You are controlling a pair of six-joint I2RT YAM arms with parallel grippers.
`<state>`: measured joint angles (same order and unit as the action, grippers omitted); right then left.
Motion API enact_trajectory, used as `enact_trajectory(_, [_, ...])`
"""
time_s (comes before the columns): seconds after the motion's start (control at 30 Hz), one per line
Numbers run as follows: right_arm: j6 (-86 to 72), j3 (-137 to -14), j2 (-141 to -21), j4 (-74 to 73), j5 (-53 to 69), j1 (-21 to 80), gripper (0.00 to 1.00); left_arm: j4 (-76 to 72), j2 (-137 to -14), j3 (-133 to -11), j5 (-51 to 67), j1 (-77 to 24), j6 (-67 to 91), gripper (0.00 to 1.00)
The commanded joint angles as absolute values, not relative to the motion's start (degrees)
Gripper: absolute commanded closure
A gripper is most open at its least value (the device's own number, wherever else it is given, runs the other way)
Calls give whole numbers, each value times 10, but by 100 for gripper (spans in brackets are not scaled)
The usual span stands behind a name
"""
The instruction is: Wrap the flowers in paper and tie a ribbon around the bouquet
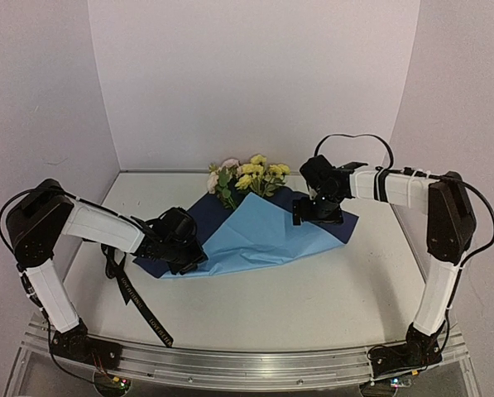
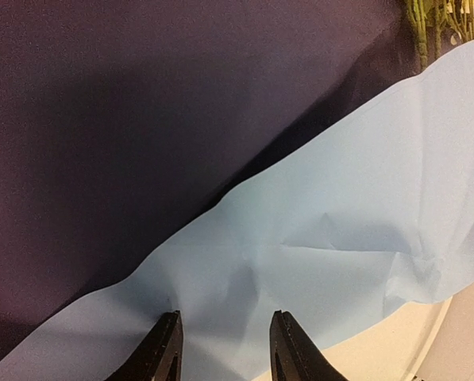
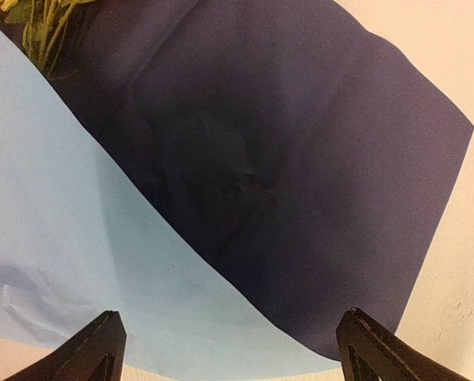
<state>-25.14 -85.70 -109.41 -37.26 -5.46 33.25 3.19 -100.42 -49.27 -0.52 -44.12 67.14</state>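
Paper lies on the counter, navy face up, with a light blue flap folded across its middle. Flowers sit at the far edge, blooms past the sheet.

Left claw hangs over the near-left part of the paper, above the blue flap and close to the line where blue meets navy. Right claw hangs over the right part, navy and blue both below it. Ribbon trails on the counter just beside the paper's left corner, partly under the left arm.

Hidden: the flap covers most of the stems. In the top view the left claw covers part of the paper, but not its left corner. Cannot tell whether either claw's fingertips touch the sheet. Ribbon lettering is too small to read.

Left claw: 2 fingers partly apart, nothing gripped. Right claw: spread wide, holding nothing.
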Motion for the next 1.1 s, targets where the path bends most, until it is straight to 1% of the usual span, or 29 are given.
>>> enact_trajectory(0.0, [-265,-829,-1045,-382,-51,343,5,126,-1013,-502,-3,-404,592,60])
enact_trajectory(0.23, [-242,-820,-1050,-380,-44,347,4,167,-1031,-549,18,-356,521,61])
enact_trajectory(0.4, [-217,-801,-1033,-346,19,346,4,187,-1048,-581,36,-327,477,61])
enact_trajectory(0.6, [-212,-736,-1002,-294,82,328,7,212,-1068,-615,42,-311,440,61])
enact_trajectory(0.77, [-199,-679,-973,-253,128,315,9,216,-1074,-619,47,-303,427,61])
enact_trajectory(0.87, [-194,-663,-976,-249,143,313,11,219,-1077,-621,48,-301,422,61])
enact_trajectory(1.07, [-188,-663,-990,-242,166,299,25,231,-1080,-631,42,-299,411,61])
